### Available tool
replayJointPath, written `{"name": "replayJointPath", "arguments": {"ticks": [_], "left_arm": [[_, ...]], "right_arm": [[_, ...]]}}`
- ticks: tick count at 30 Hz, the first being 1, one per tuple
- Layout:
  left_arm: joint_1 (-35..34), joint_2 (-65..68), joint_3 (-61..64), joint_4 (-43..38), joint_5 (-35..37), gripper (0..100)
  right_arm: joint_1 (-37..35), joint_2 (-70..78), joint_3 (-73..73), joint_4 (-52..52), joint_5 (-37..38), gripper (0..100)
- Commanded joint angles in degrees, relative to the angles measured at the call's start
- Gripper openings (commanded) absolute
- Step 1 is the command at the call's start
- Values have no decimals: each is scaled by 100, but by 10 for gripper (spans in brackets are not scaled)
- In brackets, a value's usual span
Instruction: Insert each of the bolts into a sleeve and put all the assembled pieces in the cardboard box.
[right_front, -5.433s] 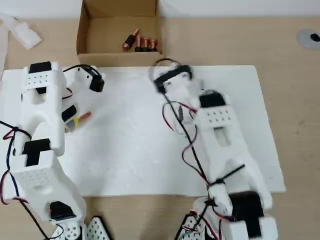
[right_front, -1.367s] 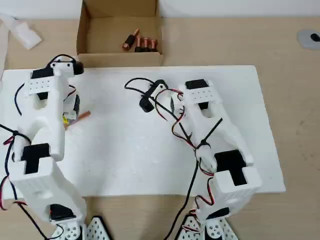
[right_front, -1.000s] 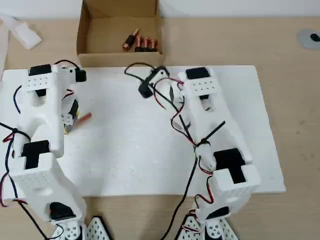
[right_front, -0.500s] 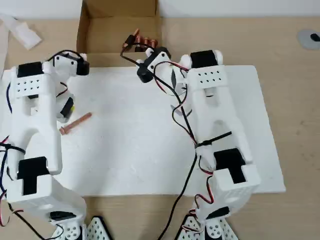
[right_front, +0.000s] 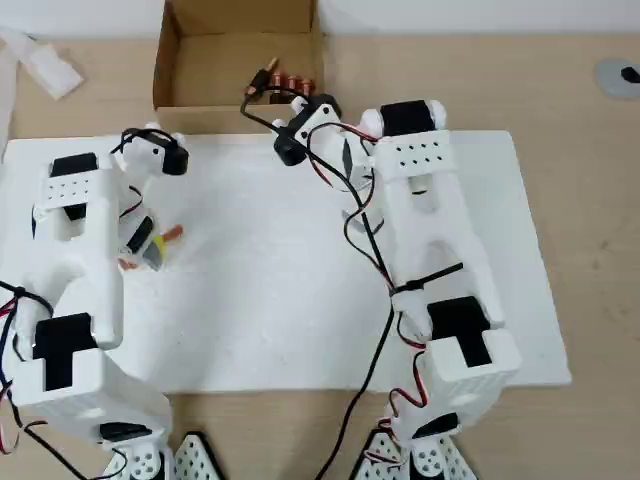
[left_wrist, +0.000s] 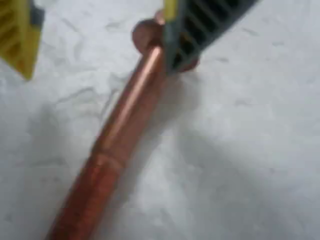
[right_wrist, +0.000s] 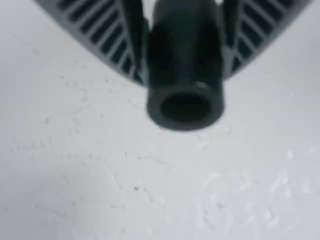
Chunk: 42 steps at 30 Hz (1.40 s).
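Left gripper (left_wrist: 105, 35) stands open, low over the foam sheet (left_wrist: 240, 150). Its yellow finger (left_wrist: 20, 35) is apart from the copper bolt (left_wrist: 125, 130), and its dark ribbed finger (left_wrist: 200, 22) overlaps the bolt's head. The bolt lies flat on the foam, gripped by nothing. In the high view the left gripper (right_front: 148, 248) covers the bolt's middle, so one copper end (right_front: 170, 234) pokes out toward the sheet's centre.

The right gripper (right_wrist: 185, 55) is clamped on a black sleeve (right_wrist: 185, 85). The sleeve's open end faces the wrist camera, and it hangs just above the foam (right_wrist: 100, 190). From above, the right arm (right_front: 430, 220) stretches over the sheet with its wrist near the cardboard box (right_front: 175, 60).

The box sits on the far side of the sheet, open at the top. Its near wall is just beside the foam's far edge. Several assembled pieces (right_front: 288, 84), copper with dark ends, lie together in the box's near right corner.

The foam is white with a pitted, crumbly surface and covers most of the workspace. Under it is a light wooden table (right_front: 590, 200). A grey round disc (right_front: 617, 76) sits in the table at the far right. A white object (right_front: 45, 60) lies at the far left, well apart from the box. A pale band (right_front: 470, 15) runs along the table's far edge.
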Motion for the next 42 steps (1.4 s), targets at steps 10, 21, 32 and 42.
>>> {"name": "replayJointPath", "arguments": {"ticks": [10,21,32,42], "left_arm": [[-105,-268,132,-466,-642,16],[141,-312,-1530,1591,-3710,6],[431,356,-2145,1723,-4440,6],[589,1851,-2189,686,-4308,7]], "right_arm": [[101,-13,-330,-18,-35,9],[101,-4,-330,-18,-44,9],[514,-13,-330,18,-53,9],[1051,-4,-330,0,-26,9]]}}
